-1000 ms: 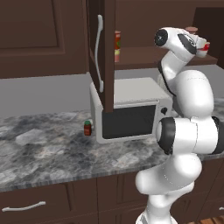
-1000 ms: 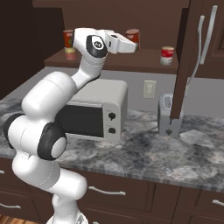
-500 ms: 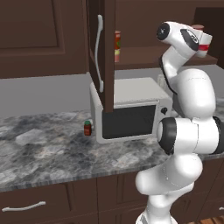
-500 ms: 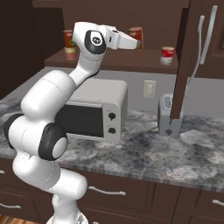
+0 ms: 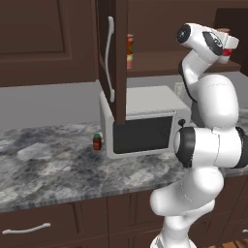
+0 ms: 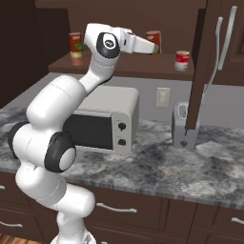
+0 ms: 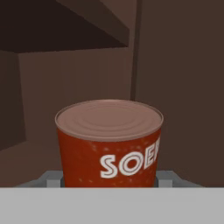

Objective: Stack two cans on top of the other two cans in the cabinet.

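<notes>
The gripper (image 6: 153, 49) pinches a red can (image 7: 109, 144) up in the cabinet (image 6: 143, 71), left of a white-banded can (image 6: 182, 60)

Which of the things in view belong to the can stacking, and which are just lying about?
Job in hand:
- red-orange can, between the fingers of the gripper
- yellow-and-red can
- white-banded red can
- cabinet, door open

Lying about:
- microwave
- green-capped bottle
- toaster

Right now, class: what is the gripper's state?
Gripper: fingers either side of a red-orange cylindrical can with a pale top; whether it grips cannot be told.
</notes>
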Controlling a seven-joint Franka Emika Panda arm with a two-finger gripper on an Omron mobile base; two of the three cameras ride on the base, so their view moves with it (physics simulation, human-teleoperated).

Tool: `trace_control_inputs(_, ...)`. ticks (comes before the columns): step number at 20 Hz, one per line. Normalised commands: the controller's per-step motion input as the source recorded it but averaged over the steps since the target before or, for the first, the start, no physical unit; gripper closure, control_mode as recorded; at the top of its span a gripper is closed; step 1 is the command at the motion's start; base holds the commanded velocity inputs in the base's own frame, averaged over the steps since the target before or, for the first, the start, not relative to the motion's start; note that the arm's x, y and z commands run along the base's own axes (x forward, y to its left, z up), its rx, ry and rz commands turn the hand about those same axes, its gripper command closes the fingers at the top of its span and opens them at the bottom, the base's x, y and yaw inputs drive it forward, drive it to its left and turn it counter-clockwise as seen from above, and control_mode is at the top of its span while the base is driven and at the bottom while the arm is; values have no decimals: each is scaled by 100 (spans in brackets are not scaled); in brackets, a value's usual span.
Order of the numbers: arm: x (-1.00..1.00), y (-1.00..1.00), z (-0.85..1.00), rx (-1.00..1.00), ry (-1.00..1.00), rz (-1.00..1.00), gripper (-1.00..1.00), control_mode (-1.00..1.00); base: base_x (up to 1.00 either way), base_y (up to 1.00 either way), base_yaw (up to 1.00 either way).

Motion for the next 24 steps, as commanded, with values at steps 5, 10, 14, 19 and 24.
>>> trace_control_inputs(5, 5, -21, 2, 3, 4, 0, 100, -100, 0, 0, 0)
trace_control_inputs(10, 6, -24, 0, 1, 0, 0, 100, -100, 0, 0, 0)
trace_control_inputs(14, 5, -21, 0, 5, -1, 0, 100, -100, 0, 0, 0)
trace_control_inputs(19, 16, -14, 0, 6, 0, 0, 100, -100, 0, 0, 0)
trace_control_inputs(24, 17, -17, 4, 1, -1, 0, 100, -100, 0, 0, 0)
